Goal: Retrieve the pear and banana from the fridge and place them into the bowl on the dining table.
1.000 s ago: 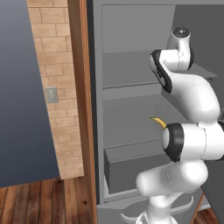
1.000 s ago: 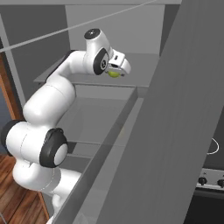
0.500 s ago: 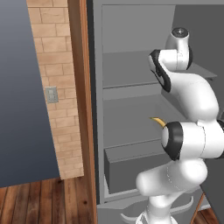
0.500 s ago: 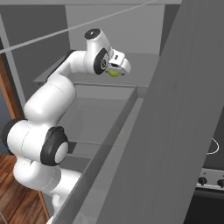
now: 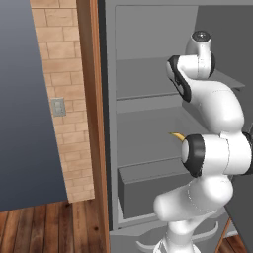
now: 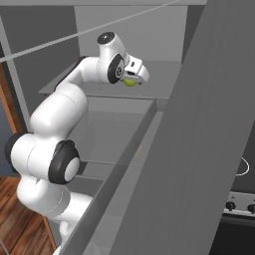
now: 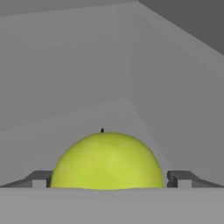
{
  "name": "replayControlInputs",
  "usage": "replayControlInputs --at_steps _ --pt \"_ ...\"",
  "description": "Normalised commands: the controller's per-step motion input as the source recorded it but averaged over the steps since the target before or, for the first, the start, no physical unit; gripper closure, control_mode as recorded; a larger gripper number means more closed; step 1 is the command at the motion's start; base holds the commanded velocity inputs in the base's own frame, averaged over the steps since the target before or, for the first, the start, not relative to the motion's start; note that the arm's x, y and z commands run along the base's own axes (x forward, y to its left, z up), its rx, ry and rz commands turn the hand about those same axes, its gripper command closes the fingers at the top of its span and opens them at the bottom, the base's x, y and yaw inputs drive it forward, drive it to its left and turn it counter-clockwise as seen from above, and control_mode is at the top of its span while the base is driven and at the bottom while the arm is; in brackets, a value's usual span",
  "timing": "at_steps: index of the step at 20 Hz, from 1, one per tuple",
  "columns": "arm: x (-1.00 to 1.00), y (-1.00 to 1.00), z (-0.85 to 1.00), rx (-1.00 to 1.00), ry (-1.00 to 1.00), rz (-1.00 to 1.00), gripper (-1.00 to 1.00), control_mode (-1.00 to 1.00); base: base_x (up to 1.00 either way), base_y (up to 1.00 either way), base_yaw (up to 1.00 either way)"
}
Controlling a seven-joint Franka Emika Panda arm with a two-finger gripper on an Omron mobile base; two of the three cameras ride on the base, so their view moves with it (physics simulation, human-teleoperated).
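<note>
The fridge (image 5: 148, 79) stands open with my arm reaching onto its upper shelf. The yellow-green pear (image 7: 108, 161) sits on that shelf, right between the two fingertips (image 7: 40, 179) of my gripper (image 7: 109, 180), which is open with a thin gap on each side of the fruit. From the right, the pear (image 6: 130, 82) peeks out under my gripper (image 6: 135, 79). The curved tip of the banana (image 5: 177, 135) pokes out from behind my elbow on the shelf below. The bowl and the dining table are out of view.
The fridge's open door (image 6: 199, 149) rises close on the right. A grey lower drawer (image 5: 148, 185) sits under the shelves. Left of the fridge are a wooden post (image 5: 94, 113), a brick wall (image 5: 59, 74) and wood floor (image 5: 49, 227). Stove knobs (image 6: 239, 205) show far right.
</note>
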Motion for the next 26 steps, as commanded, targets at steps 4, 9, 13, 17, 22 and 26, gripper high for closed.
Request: replayControlInputs --at_steps 4,9,13,17,22,26 --pt "0.23 0.0 -0.26 0.0 -0.02 0.0 -1.0 -1.0 0.0 0.0 0.0" --pt "0.23 0.04 -0.28 0.0 -0.05 0.0 -1.0 -1.0 0.0 0.0 0.0" --pt "0.21 0.06 -0.31 0.0 -0.06 0.0 1.0 -1.0 0.0 0.0 0.0" --pt "0.25 0.02 -0.26 0.0 -0.08 0.0 1.0 -1.0 0.0 0.0 0.0" --pt "0.13 0.0 -0.04 0.0 0.0 0.0 1.0 -1.0 0.0 0.0 0.0" --pt "-0.09 0.0 0.0 0.0 0.02 0.0 1.0 -1.0 0.0 0.0 0.0"
